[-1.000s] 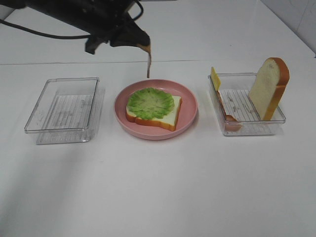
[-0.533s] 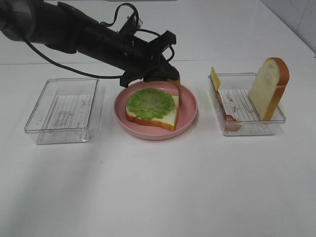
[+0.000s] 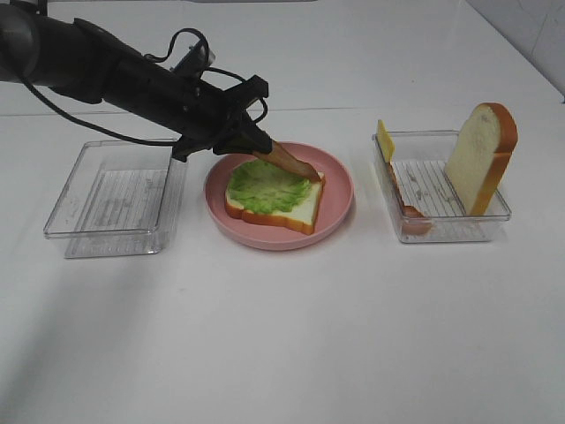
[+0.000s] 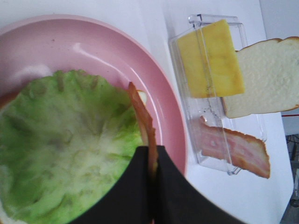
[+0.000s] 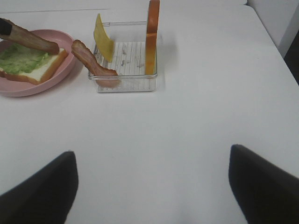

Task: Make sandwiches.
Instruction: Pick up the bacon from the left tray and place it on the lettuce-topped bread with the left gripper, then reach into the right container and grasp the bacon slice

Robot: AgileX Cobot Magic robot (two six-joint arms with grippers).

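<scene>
Since the earlier frame, the left gripper (image 3: 261, 148) has drawn back leftward and come lower. The bacon strip (image 3: 290, 162) it carries no longer hangs straight down but slants, its free end touching the right edge of the lettuce leaf (image 3: 263, 187). We see its fingers clamped on the strip's near end.

Farthest left on the white table (image 3: 282, 336) sits the left tray (image 3: 110, 233), clear plastic with a ribbed floor. In the middle, the pink plate (image 3: 341, 198) holds a bread slice (image 3: 297, 215) lying flat with the lettuce leaf on top.

The right tray (image 3: 452, 230) holds three things:
- a cheese slice (image 3: 385, 140) standing against its left wall
- a second bacon strip (image 3: 403, 203) leaning on that same wall
- a second bread slice (image 3: 481, 159) upright at its right side

The right gripper (image 5: 152, 154) hovers over bare table with its fingers spread wide, holding nothing.
</scene>
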